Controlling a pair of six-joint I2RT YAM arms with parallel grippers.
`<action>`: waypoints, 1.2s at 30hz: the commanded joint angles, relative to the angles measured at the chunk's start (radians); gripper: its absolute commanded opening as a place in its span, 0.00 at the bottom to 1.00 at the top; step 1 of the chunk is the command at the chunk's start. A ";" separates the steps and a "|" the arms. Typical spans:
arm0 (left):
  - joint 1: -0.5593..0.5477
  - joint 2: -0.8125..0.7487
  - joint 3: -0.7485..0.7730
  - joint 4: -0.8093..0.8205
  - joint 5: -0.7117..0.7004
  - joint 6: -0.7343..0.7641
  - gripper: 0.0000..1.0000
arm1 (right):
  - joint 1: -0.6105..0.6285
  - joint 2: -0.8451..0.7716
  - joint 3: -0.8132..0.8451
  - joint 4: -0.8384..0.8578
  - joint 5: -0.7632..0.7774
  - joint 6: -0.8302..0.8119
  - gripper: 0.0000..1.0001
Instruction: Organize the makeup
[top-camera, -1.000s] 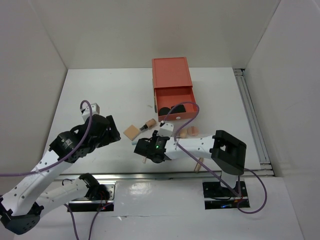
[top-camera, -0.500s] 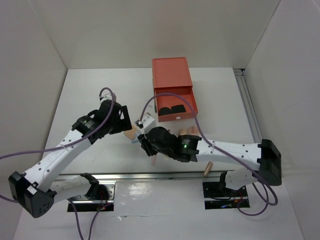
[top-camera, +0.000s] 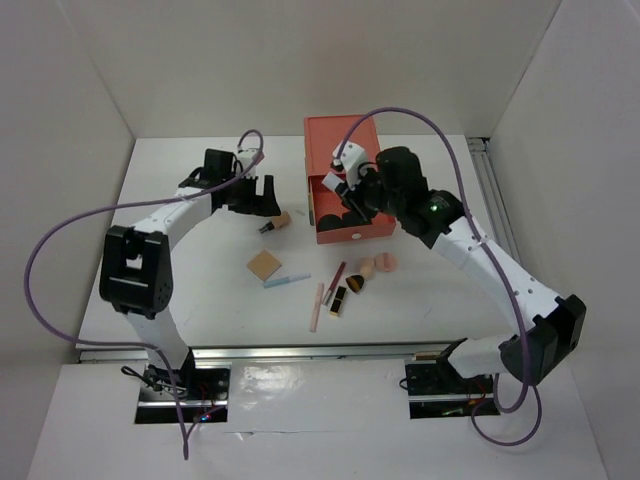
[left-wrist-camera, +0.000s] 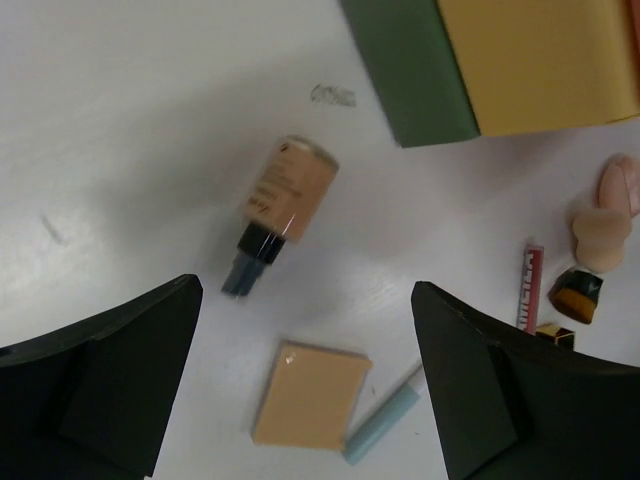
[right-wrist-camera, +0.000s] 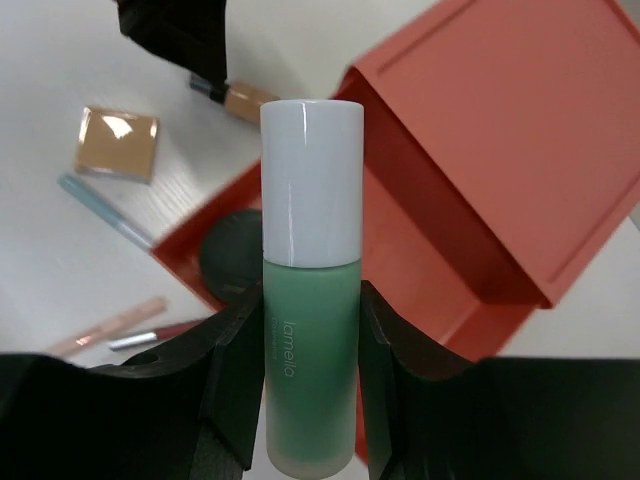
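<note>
Right gripper (right-wrist-camera: 310, 340): clamped on the mint tube (right-wrist-camera: 310, 240), white cap pointing away from the fingers, held above the open drawer of the coral drawer box (right-wrist-camera: 500, 130). A black compact (right-wrist-camera: 232, 255) lies in that drawer.

Left gripper (left-wrist-camera: 305, 290): jaws wide apart, gripping nothing. A foundation bottle (left-wrist-camera: 288, 195) lies on the tabletop (left-wrist-camera: 120, 120) just ahead of the fingertips. A tan compact (left-wrist-camera: 310, 395) and a blue pencil (left-wrist-camera: 382, 420) lie side by side beneath the gap.

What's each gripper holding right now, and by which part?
The right gripper holds the mint tube by its green lower body. The left gripper is open and holds nothing, over a tan foundation bottle.
</note>
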 joint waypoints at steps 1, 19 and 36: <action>-0.003 0.065 0.107 0.091 0.195 0.193 1.00 | -0.135 0.010 0.058 -0.076 -0.242 -0.174 0.00; 0.053 0.208 0.252 0.092 0.175 0.263 1.00 | -0.319 0.133 0.121 -0.162 -0.410 -0.297 0.98; 0.130 0.594 0.791 -0.204 0.128 0.503 1.00 | -0.417 -0.008 0.142 0.001 -0.436 -0.094 1.00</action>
